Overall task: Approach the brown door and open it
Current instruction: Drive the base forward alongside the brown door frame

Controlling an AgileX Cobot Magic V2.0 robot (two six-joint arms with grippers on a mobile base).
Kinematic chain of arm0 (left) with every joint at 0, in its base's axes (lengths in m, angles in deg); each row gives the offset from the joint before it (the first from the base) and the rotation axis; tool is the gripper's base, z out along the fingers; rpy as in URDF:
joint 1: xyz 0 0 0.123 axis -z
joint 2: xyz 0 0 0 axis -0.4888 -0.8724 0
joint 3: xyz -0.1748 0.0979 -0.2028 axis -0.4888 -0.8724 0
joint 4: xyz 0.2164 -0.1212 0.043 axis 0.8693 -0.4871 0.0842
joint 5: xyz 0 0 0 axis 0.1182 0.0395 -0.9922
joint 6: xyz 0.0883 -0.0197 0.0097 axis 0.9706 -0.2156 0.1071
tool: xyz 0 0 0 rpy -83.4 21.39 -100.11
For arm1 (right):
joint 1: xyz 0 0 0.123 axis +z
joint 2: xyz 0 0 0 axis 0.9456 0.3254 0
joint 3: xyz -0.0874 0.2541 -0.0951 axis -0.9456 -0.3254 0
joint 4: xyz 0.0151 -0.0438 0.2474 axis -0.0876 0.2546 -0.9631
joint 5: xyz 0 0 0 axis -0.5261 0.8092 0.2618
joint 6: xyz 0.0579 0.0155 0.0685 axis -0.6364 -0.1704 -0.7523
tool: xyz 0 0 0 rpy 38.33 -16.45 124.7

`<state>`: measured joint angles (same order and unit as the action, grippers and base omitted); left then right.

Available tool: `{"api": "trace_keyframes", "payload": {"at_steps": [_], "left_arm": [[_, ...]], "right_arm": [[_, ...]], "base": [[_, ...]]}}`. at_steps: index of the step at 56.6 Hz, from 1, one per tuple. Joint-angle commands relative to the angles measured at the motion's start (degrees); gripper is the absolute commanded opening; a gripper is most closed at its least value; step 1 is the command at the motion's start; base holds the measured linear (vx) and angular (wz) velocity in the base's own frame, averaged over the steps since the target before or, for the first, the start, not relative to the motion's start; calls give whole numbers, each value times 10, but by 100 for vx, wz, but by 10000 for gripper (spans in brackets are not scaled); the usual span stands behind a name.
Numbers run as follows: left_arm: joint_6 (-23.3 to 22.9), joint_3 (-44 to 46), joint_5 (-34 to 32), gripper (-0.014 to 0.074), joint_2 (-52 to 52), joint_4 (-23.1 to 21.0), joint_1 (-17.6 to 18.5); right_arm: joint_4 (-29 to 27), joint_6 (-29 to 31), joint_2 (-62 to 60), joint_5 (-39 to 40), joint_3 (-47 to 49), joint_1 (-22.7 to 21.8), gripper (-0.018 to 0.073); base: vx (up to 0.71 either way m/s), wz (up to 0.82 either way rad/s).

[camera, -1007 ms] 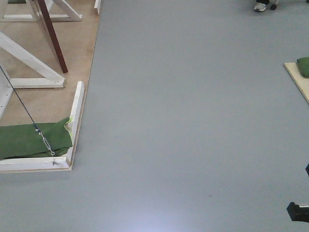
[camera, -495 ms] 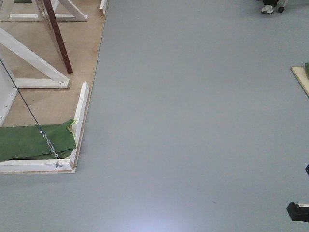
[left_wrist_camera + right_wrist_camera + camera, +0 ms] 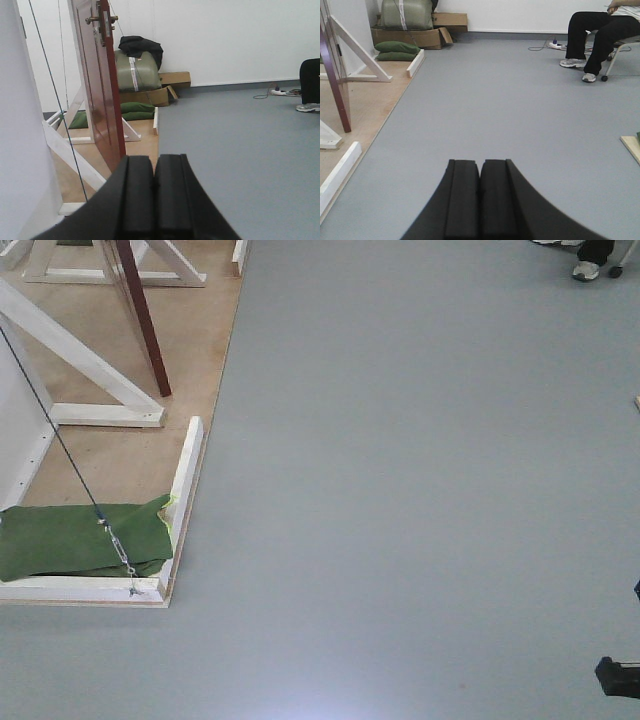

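The brown door [image 3: 102, 95] stands ahead to the left in the left wrist view, glossy red-brown, seen nearly edge-on, with a brass handle [image 3: 95, 20] near its top. From the front view it is a thin dark slab [image 3: 142, 315] at the upper left. In the right wrist view its lower edge [image 3: 334, 85] shows at the far left. My left gripper [image 3: 154, 165] is shut with nothing in it, well short of the door. My right gripper [image 3: 480, 167] is shut and empty over the grey floor.
White frame beams [image 3: 85, 365] and a low white border [image 3: 185, 490] edge a wooden platform [image 3: 130, 455]. A green bag [image 3: 80, 540] and a taut wire [image 3: 70, 465] lie near its corner. Cardboard boxes [image 3: 165, 87] and a seated person [image 3: 600, 35] are farther off.
The platform, door and green bag have slid rightward and slightly down in the front view, and the board at the right edge has left the frame. Both grippers remain shut.
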<state>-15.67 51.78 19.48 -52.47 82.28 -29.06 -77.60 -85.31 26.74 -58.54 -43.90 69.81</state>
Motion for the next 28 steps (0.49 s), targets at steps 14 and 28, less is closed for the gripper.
{"api": "trace_keyframes", "payload": {"at_steps": [14, 28], "left_arm": [[-5, 9, -47, -3, 9, -1, 2], [-5, 9, -47, -3, 9, -1, 2]], "right_arm": [[4, 3, -8, 47, -3, -5, 0], [4, 3, -8, 47, -3, -5, 0]], "base": [[17, 0], [23, -2]]}}
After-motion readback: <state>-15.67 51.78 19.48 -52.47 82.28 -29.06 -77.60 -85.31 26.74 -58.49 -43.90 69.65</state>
